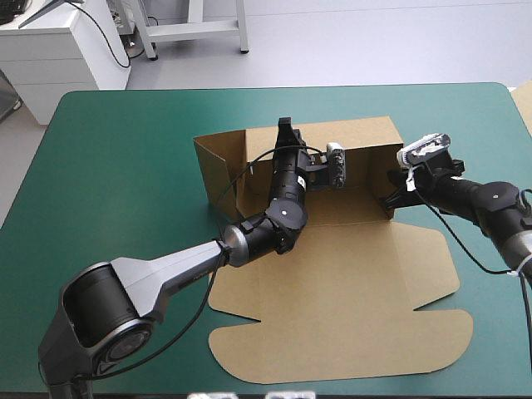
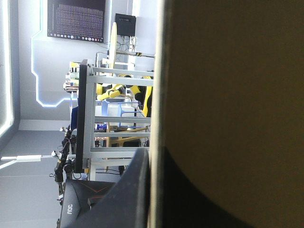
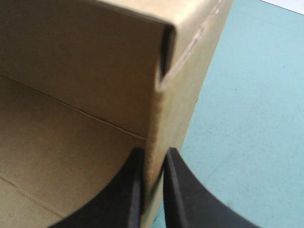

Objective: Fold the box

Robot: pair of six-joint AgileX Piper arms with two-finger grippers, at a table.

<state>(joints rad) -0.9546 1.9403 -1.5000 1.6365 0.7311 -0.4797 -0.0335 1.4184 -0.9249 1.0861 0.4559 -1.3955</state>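
Two grippers, both clamped on the box (image 1: 349, 274). The box sits mid-table (image 1: 125, 166), with its raised half on the far side and the flat lid (image 1: 332, 332) spread toward the near edge, passing under the left arm. Left gripper (image 1: 284, 133) reaches in over the tray floor and pinches the top edge of the raised back part (image 1: 357, 133) from the front. In its wrist view the board edge runs straight up between the fingers: one black finger (image 2: 135, 194) is clear on the open side, while the other is only a dark shape against the board face (image 2: 228, 95) and hard to make out. Right gripper (image 1: 396, 184) pinches the right wall (image 3: 190, 95) near its lid-side end. Its fingers (image 3: 126, 190) are all but closed, with the sheet upright between them, the box floor on one side and the teal-green cover (image 3: 251, 118) on the other. Ahead of that gripper the right wall meets the back wall at a corner, and a small dark gap shows at the seam. The left wall (image 1: 218, 170) is raised too, standing beside the left gripper, with neither gripper touching it.
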